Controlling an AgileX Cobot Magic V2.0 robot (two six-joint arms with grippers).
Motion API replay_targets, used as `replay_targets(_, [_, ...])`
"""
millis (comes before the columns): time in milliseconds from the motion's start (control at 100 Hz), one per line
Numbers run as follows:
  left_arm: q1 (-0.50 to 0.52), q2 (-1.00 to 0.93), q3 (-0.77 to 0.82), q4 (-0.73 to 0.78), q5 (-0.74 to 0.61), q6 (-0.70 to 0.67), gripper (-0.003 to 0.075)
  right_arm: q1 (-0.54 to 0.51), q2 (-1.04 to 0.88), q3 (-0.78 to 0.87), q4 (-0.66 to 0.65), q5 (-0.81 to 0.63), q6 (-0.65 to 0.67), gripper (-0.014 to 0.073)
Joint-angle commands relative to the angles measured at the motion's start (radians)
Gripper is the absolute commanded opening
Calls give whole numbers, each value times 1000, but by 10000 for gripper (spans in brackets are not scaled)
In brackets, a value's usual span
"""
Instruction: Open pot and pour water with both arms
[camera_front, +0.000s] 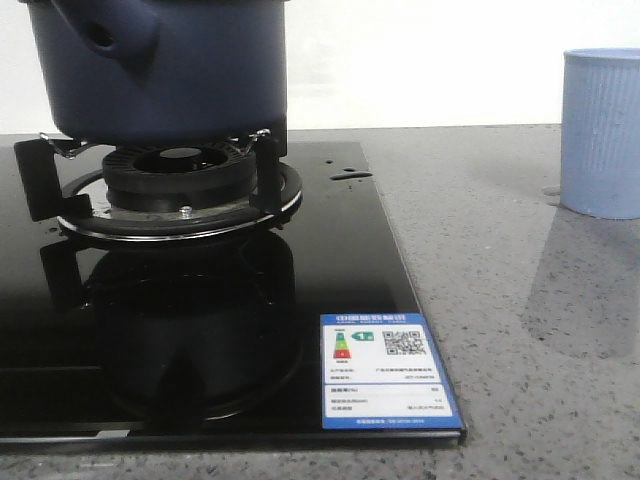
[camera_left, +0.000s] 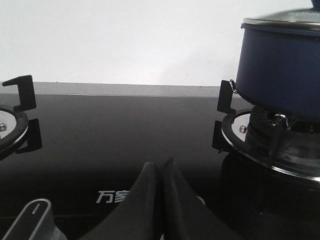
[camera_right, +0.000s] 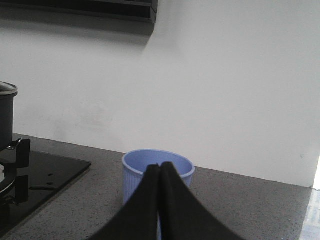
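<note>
dark navy-blue round pot (camera_front: 190, 75): matt sides | black glass hob (camera_front: 340, 250): glossy, mirror-like | light blue ribbed plastic cup (camera_front: 601, 130): matt | grey speckled stone counter (camera_front: 520, 300): smooth

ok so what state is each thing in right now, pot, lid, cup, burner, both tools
pot: upright on the stove grate, untouched
lid: on the pot, closed
cup: upright on the counter, no contents visible
burner: no flame visible
left tool: shut, empty
right tool: shut, empty
</note>
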Motion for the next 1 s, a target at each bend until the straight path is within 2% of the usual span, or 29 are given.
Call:
replay_targets(0, [1,-24,16,-10,-71,-9,-16,-6,8,-26,27,-29,0,-62])
replay_targets(370, [1,-24,16,-10,-71,-9,-16,-6,8,-13,34,3,0,-62])
replay_targets(460, [1,-24,16,-10,-71,-9,-16,-4,8,-8,114,47,-39,-62])
replay_targets(530, [1,-24,16,-10,-71,-9,-16,17,20,-8,298,99,-181,-62])
replay_targets(670, [1,-24,16,-10,-71,-9,-16,131,50,-21,677,187,-636,-62])
replay_targets(820, [1,-24,16,-10,-71,-9,-16,259,52,-83,932,430,-960,-62])
replay_targets(890, [1,-24,16,-10,-71,-9,-16,288,52,-96,1021,476,-1053,-62])
replay_targets(990, [1,-24,16,-10,-71,-9,-16,278,35,-72,1042,479,-1056,-62])
